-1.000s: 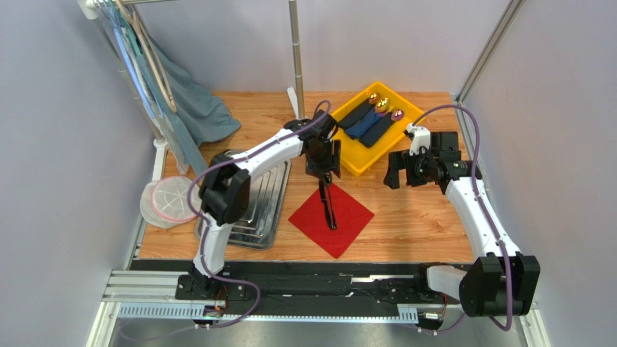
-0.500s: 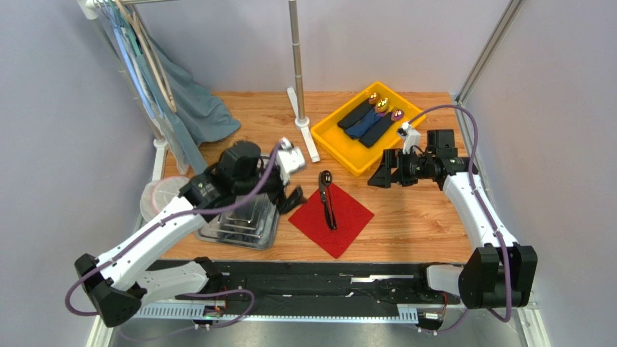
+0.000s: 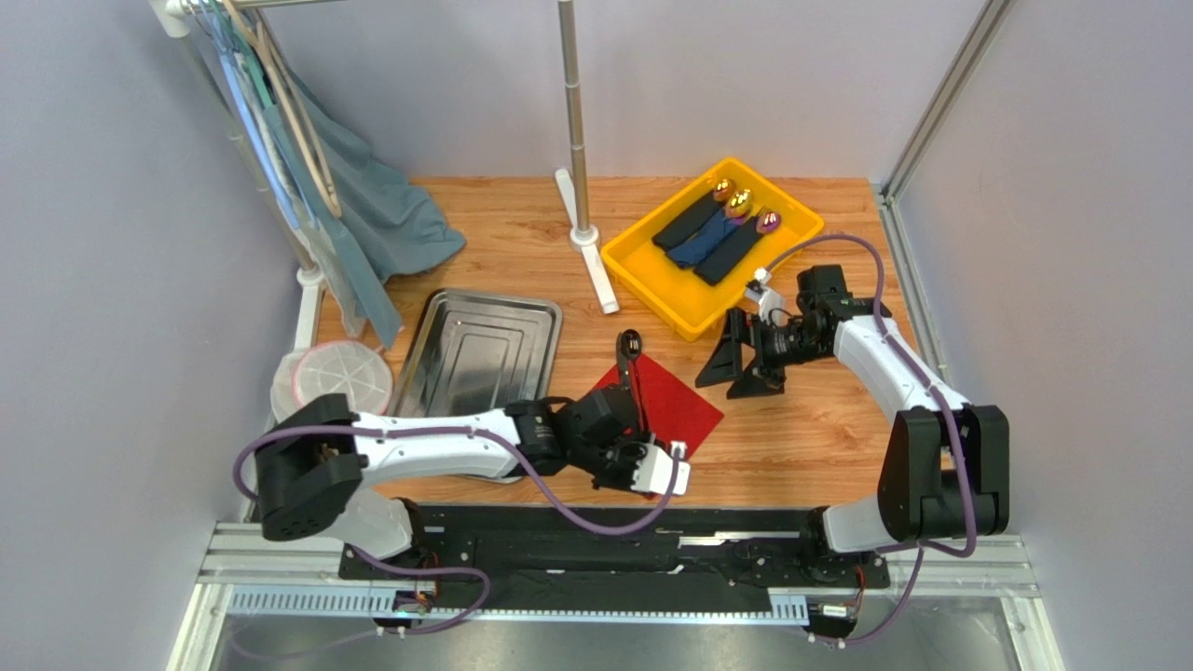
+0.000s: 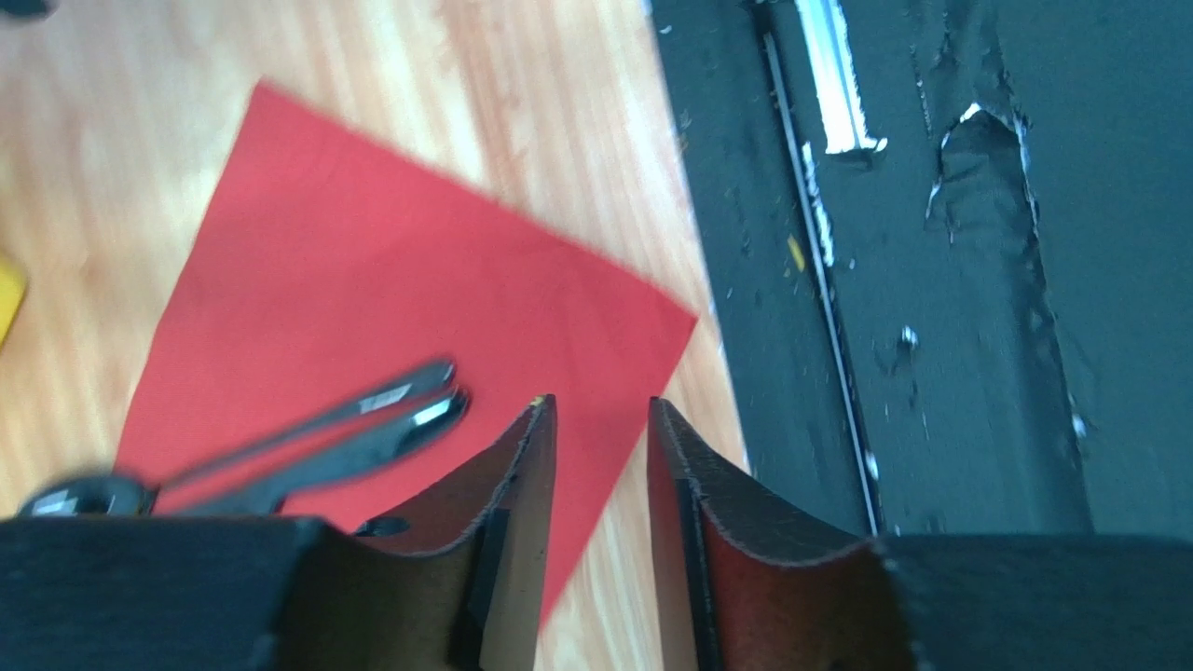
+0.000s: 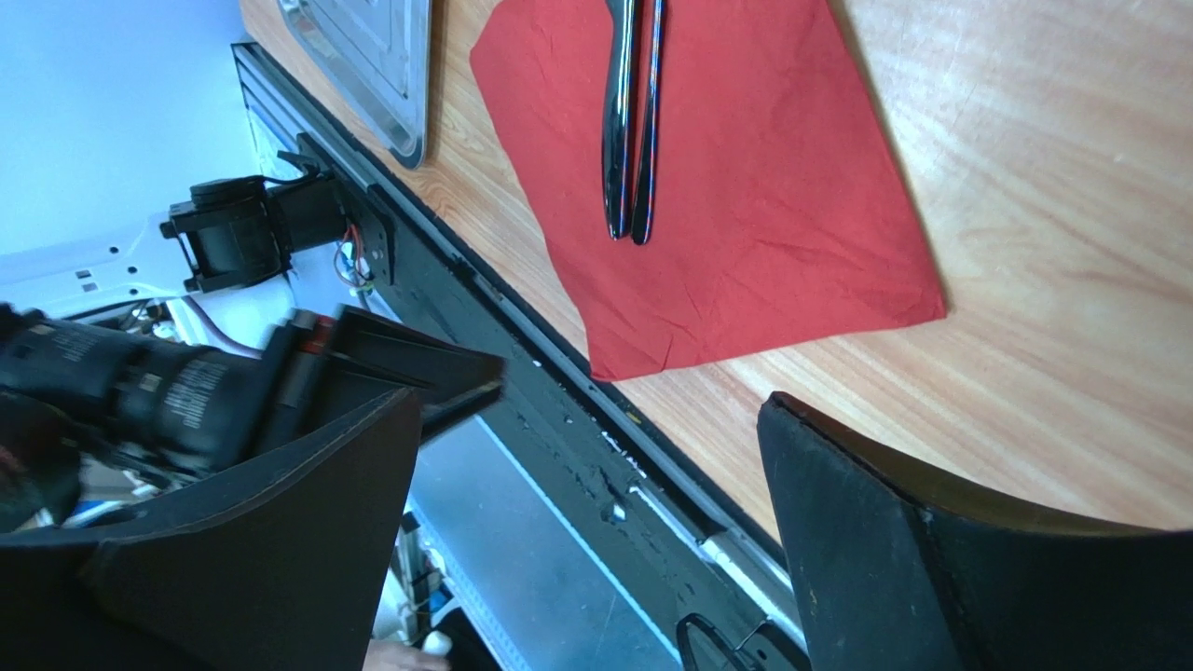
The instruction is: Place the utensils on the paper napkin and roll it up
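Beneath the left gripper (image 4: 597, 408), paper napkin (image 4: 378, 294)

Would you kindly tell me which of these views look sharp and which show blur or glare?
Left wrist view: motion-blurred, the slim dark metal utensils smeared across the bright red paper napkin. Right wrist view: the same pieces crisp, the near black fingers featureless. Top external view: evenly lit, soft sheen on the steel tray.
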Controlling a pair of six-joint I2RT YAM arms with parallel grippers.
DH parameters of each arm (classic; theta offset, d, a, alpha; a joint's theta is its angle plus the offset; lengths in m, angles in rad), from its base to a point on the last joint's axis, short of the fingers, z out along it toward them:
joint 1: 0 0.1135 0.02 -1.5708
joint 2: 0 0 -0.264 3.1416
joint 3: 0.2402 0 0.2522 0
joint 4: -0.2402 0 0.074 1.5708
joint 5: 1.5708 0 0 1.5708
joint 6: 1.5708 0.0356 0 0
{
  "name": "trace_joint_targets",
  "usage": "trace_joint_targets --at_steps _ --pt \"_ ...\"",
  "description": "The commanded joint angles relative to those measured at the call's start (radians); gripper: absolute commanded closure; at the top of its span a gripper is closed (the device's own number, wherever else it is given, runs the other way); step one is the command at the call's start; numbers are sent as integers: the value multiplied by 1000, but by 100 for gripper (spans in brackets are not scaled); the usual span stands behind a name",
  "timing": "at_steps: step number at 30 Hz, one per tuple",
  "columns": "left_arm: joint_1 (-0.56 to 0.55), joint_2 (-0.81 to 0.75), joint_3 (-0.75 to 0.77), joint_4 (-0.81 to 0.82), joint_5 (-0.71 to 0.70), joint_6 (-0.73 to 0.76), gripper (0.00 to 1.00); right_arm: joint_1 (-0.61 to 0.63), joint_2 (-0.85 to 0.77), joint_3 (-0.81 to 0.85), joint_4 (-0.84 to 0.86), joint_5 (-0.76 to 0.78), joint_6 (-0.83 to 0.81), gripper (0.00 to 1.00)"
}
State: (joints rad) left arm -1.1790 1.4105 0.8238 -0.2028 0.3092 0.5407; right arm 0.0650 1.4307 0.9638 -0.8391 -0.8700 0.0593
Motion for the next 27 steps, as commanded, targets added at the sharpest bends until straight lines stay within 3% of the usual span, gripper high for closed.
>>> trace_joint_targets --at_steps 1,15,23,27 --pt "-62 88 47 144 -4 62 63 2 -41 -11 -35 -4 -9 6" --pt "-105 225 60 151 -47 62 54 1 -69 -28 -63 22 -27 10" --pt "-113 245 49 167 -58 58 55 -1 -76 -28 -58 34 -24 7" --pt "-113 240 37 177 -65 59 61 1 -75 -30 -57 35 -21 7"
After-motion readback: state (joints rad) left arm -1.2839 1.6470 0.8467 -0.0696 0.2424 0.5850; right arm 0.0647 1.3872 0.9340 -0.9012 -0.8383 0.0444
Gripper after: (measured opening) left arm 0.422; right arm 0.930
